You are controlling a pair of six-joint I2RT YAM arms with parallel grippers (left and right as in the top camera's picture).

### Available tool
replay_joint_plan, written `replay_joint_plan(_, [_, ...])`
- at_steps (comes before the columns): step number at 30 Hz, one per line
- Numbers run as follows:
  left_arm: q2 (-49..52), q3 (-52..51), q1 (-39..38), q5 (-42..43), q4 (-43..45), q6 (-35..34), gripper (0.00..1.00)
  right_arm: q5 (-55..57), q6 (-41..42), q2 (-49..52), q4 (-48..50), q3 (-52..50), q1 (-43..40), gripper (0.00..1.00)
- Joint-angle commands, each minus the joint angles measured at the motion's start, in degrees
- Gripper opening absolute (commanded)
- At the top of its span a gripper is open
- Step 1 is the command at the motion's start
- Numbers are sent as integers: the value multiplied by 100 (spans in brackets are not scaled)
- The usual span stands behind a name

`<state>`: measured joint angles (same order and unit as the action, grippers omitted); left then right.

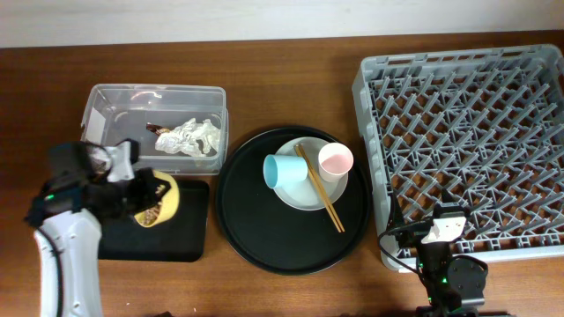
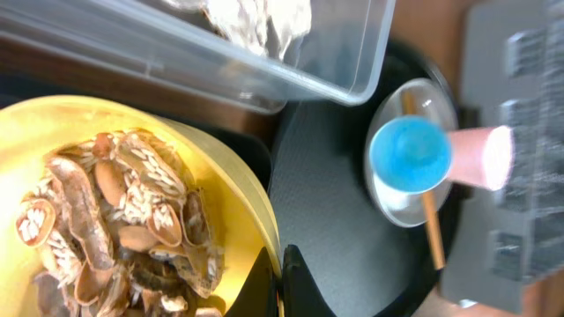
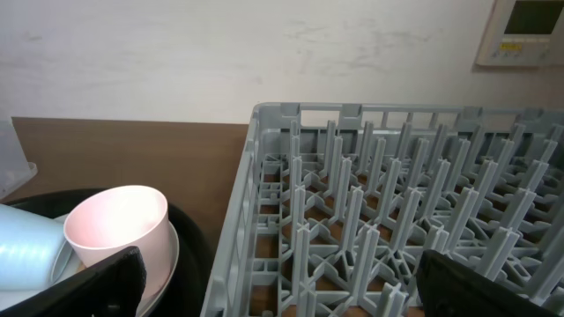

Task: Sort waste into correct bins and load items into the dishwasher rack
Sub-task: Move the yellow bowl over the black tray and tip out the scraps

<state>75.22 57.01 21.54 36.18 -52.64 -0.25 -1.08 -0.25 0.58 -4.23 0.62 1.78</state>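
Note:
My left gripper (image 1: 150, 190) is shut on the rim of the yellow bowl (image 1: 164, 199), holding it tilted over the flat black tray (image 1: 181, 242). In the left wrist view the two jaws (image 2: 280, 283) pinch the bowl's rim, and beige-brown food scraps (image 2: 115, 220) fill the bowl (image 2: 220, 167). The clear box (image 1: 115, 104) holds a crumpled napkin (image 1: 189, 136) and a small brown wrapper (image 1: 153, 129). On the round black tray (image 1: 256, 238) the plate (image 1: 304, 201) carries the blue cup (image 1: 284, 170), pink cup (image 1: 336, 161) and chopsticks (image 1: 322, 194). My right gripper (image 1: 438, 222) stands open and empty at the front left corner of the dishwasher rack (image 1: 467, 132).
The right wrist view shows the rack's grey pegs (image 3: 397, 202) straight ahead of the open gripper (image 3: 282, 291), with the pink cup (image 3: 119, 224) on the plate to the left. A wall rises behind the table.

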Motion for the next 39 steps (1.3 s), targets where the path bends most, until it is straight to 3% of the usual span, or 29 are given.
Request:
replay_joint_plan(1, [-98, -348, 730, 1882, 304, 640, 0, 26, -15, -37, -24, -31, -31, 99])
replay_joint_plan(9, [-94, -1482, 1867, 3648, 1690, 634, 0, 26, -15, -37, -24, -31, -31, 99])
replay_joint_plan(16, [-94, -1768, 2533, 3956, 1768, 610, 0, 26, -15, -37, -24, -31, -31, 99])
replay_joint_plan(25, [-7, -1768, 3239, 4044, 1781, 24, 0, 26, -15, -37, -24, -31, -31, 99])
replay_joint_plan(39, [1344, -1768, 3329, 5125, 2100, 28, 0, 26, -15, -37, -24, -31, -31, 98])
